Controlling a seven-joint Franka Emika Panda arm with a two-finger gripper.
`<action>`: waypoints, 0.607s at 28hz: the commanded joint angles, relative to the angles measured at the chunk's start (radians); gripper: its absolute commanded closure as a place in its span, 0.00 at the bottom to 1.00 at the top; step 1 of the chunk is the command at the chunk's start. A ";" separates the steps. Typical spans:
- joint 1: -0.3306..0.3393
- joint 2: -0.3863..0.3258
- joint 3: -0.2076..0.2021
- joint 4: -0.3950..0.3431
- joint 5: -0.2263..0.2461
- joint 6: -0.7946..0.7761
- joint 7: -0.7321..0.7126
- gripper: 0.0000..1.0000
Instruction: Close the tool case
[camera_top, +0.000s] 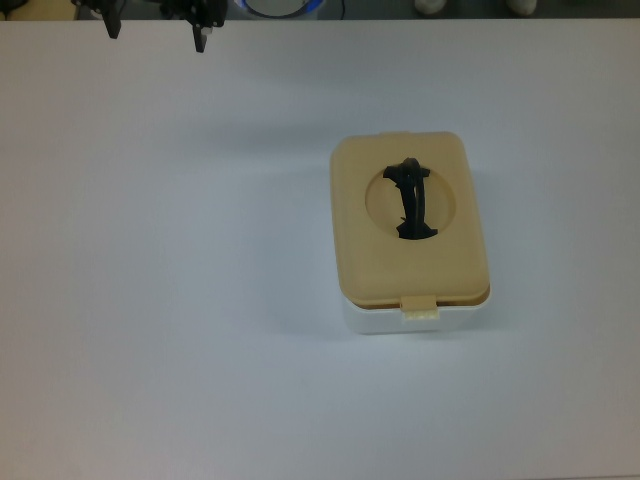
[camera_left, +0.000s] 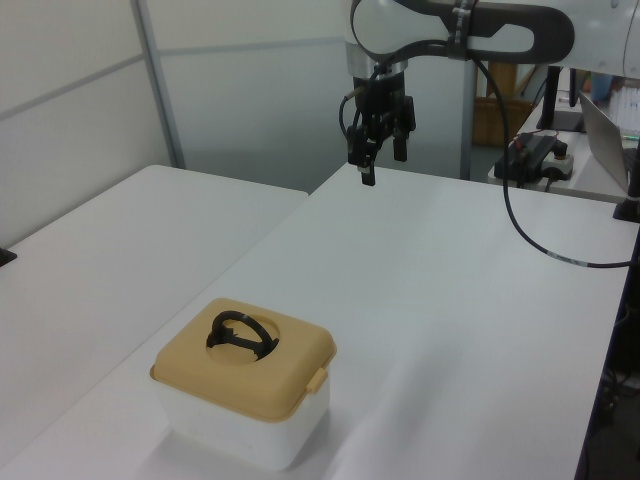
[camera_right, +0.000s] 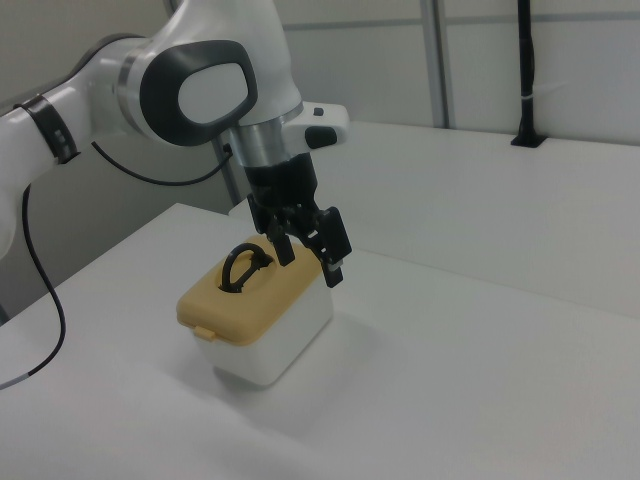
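Observation:
The tool case (camera_top: 412, 312) is a white box on the white table (camera_top: 180, 280), with its tan lid (camera_top: 358, 240) lying flat on top and the small latch tab (camera_top: 420, 309) at the near end. A black handle (camera_top: 410, 200) stands up in the lid's round recess. The case also shows in the left view (camera_left: 240, 425) and the right view (camera_right: 285, 340). My gripper (camera_top: 157, 30) hangs open and empty high above the table's far edge, well away from the case; it also shows in the left view (camera_left: 383, 160) and the right view (camera_right: 308, 262).
In the left view a second white table (camera_left: 100, 240) adjoins on the left. A laptop (camera_left: 603, 130), a power strip (camera_left: 535, 150) and a black cable (camera_left: 540, 240) are at the left view's right. A black post (camera_right: 527, 70) stands at the right view's back.

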 joint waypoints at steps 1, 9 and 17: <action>-0.021 -0.020 -0.001 -0.020 0.008 -0.011 -0.030 0.00; -0.024 -0.017 0.001 -0.020 0.008 -0.008 -0.037 0.00; -0.023 -0.017 0.001 -0.020 0.008 -0.011 -0.037 0.00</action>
